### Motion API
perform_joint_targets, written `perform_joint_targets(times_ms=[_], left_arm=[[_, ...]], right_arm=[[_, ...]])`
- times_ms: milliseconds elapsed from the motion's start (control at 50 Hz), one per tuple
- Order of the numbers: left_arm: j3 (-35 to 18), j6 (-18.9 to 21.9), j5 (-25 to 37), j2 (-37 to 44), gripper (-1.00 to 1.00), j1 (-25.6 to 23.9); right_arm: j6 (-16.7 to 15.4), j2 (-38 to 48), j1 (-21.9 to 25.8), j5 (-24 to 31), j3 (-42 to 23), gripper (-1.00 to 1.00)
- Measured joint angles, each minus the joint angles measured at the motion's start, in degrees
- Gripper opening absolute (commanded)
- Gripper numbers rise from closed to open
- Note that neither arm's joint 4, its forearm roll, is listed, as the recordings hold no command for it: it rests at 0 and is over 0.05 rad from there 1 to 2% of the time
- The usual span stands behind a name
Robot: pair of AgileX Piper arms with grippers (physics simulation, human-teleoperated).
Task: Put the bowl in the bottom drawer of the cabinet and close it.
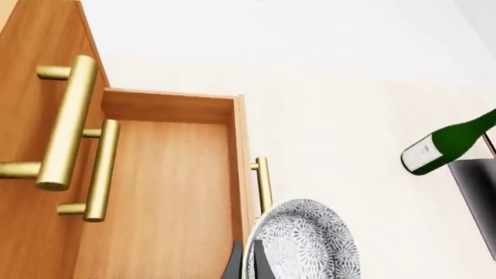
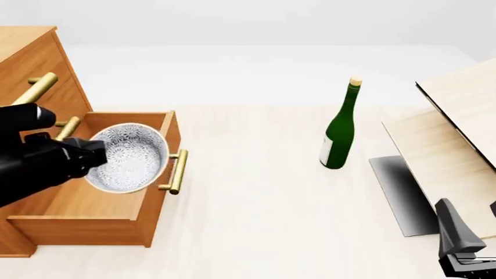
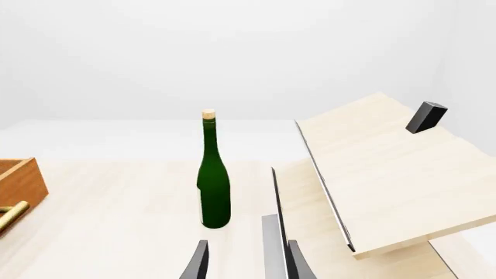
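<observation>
The black left gripper [image 2: 92, 156] is clamped on the rim of the small white bowl with grey speckled pattern [image 2: 128, 157], holding it above the open orange-brown wooden bottom drawer [image 2: 116, 203] of the tall cabinet [image 2: 35, 64]. The black right gripper [image 3: 246, 258] hangs with fingers slightly apart, holding nothing. The green glass bottle [image 2: 340, 131] has a white label; its writing is too small to read.
</observation>
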Motion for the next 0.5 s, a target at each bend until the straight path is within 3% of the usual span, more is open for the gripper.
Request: perform_joint_targets(times_ms=[500], left_arm=[[1.15,-1.81,-3.84,4.18,-1.0,6.33]], right_arm=[[0.0,0.0,0.0,0.0,0.0,1.0]])
